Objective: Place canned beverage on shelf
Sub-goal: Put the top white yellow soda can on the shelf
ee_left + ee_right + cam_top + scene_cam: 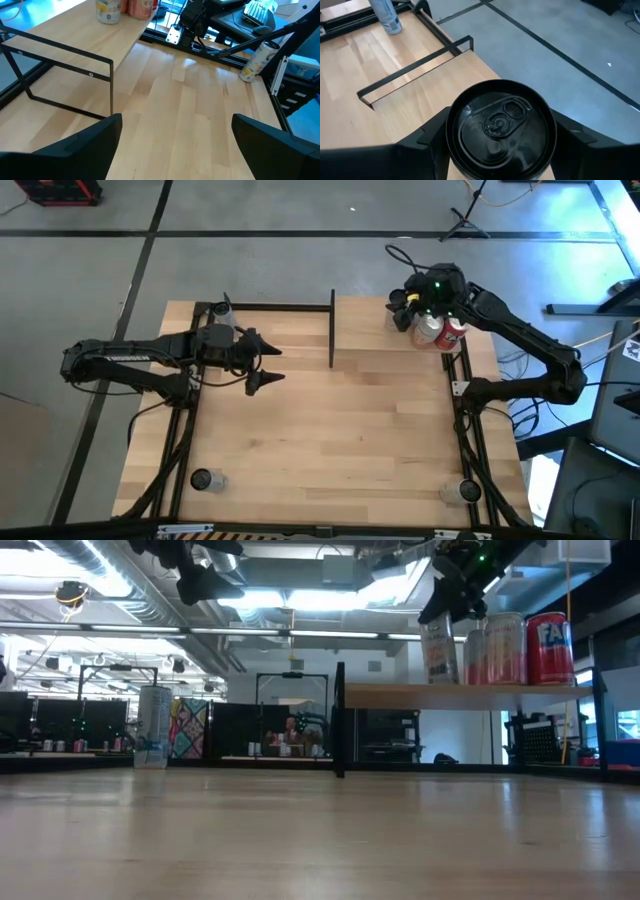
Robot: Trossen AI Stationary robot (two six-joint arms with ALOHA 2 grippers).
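Wooden shelf (385,330): pale board on black posts, raised over the far right corner of the tabletop (330,440); the low view shows it standing clear above the surface.
Step in hand: placing. The right gripper (418,305) is over the shelf's far right part, its jaws clamped around a can (501,131) seen from above in the right wrist view, black lid and pull tab between the two fingers.
Can's contact: in the low view the held can (438,648) appears to stand on or just above the board; I cannot tell whether it bears weight yet.
Next move, as I judge it: settle the can flat on the board, spread the jaws, then lift straight up so the fingers do not drag it or knock its neighbours.
Risk: the neighbouring cans stand just beside the held one, so a sideways withdrawal could tip them.
Cans on the shelf, counted: four in the low view, namely the held one, two pink-and-white cans (497,648) and a red can (548,648).
Other cans, counted: three more standing on the tabletop, one at the far left corner (222,310), one at the near left corner (201,479), one at the near right corner (469,491).
Left gripper (275,365): waiting over the tabletop left of the shelf, jaws spread wide, grasping nothing.
Arms: two.
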